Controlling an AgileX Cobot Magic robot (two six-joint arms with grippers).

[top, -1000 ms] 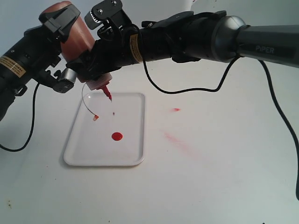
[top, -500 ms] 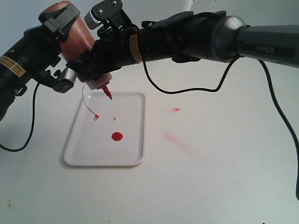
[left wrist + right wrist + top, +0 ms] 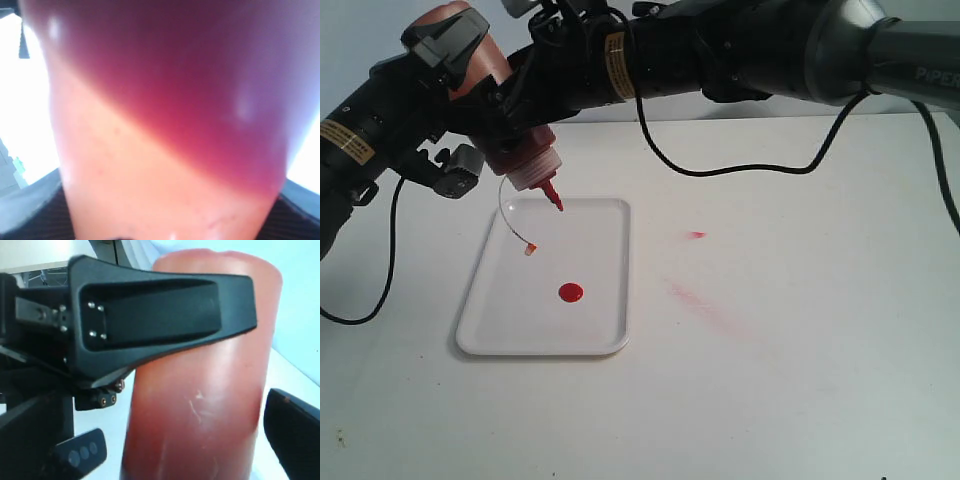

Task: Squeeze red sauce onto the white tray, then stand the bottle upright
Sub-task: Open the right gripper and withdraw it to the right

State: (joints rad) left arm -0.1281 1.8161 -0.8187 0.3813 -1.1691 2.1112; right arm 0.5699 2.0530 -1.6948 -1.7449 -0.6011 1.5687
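Black left claw (image 3: 460, 95), mine: pinching the bottle (image 3: 488, 72) by its body. The bottle is tilted, with its red nozzle (image 3: 553, 196) pointing down over the far end of the white tray (image 3: 510, 325). My right claw (image 3: 525, 110): straddles the same bottle nearer the neck; pressing or only beside it, I cannot tell. 1 cap (image 3: 531, 249) dangles on its tether over the tray. 1 round blob of red sauce (image 3: 570, 292), mid-tray. 2 pinkish smears (image 3: 700, 300) on the table (image 3: 800, 380) beside the tray.

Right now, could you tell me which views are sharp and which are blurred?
Exterior view: sharp, evenly lit, tray and sauce blob clear. Left wrist view: bottle fills the frame, blurred, edges blown white. Right wrist view: bottle reasonably sharp.
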